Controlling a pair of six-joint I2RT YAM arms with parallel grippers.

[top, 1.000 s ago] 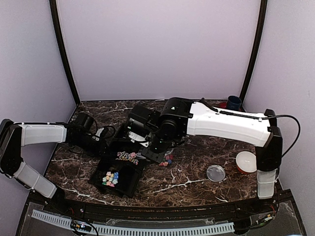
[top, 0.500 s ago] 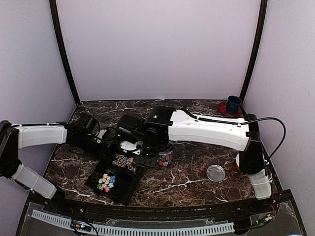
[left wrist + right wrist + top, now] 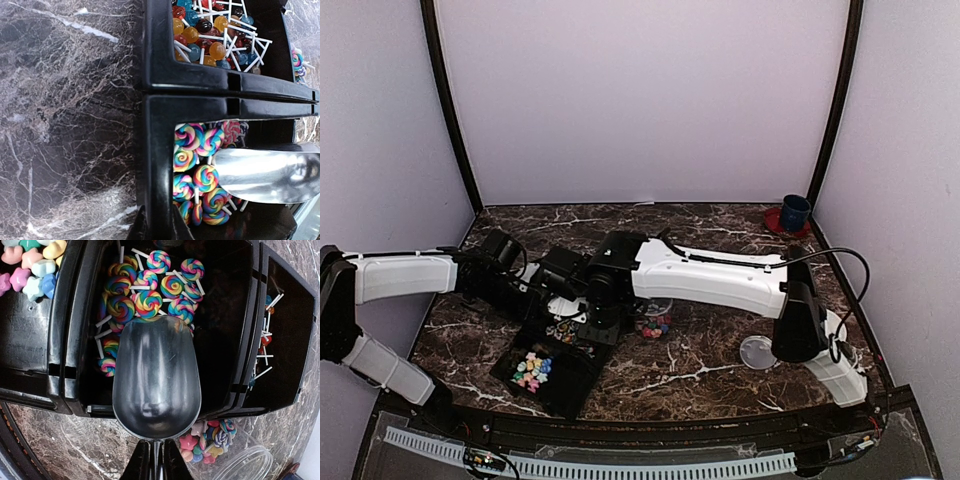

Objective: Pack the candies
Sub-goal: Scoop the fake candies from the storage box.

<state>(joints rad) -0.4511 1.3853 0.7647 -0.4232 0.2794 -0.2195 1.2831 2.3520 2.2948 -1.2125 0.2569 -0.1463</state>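
Shifting left — scoop (image 3: pixel 156 385) now over the tray's (image 3: pixel 65 365) candies (image 3: pixel 148 302).

The scoop (image 3: pixel 156 377) hides some lollipops (image 3: pixel 148 302) beneath it; the jar (image 3: pixel 248 461) runs off the bottom edge. From above, the candies (image 3: pixel 532 368) are too small to tell apart.

It looked like a robotics lab test booth: plain lilac walls (image 3: pixel 650 100) and black corner poles (image 3: pixel 448 110) closed in a dark marbled surface (image 3: pixel 720 360), two white-and-black robot arms (image 3: pixel 710 275) were mounted at its near edge, and a white slotted cable strip (image 3: pixel 590 467) with loose wiring ran along the front.
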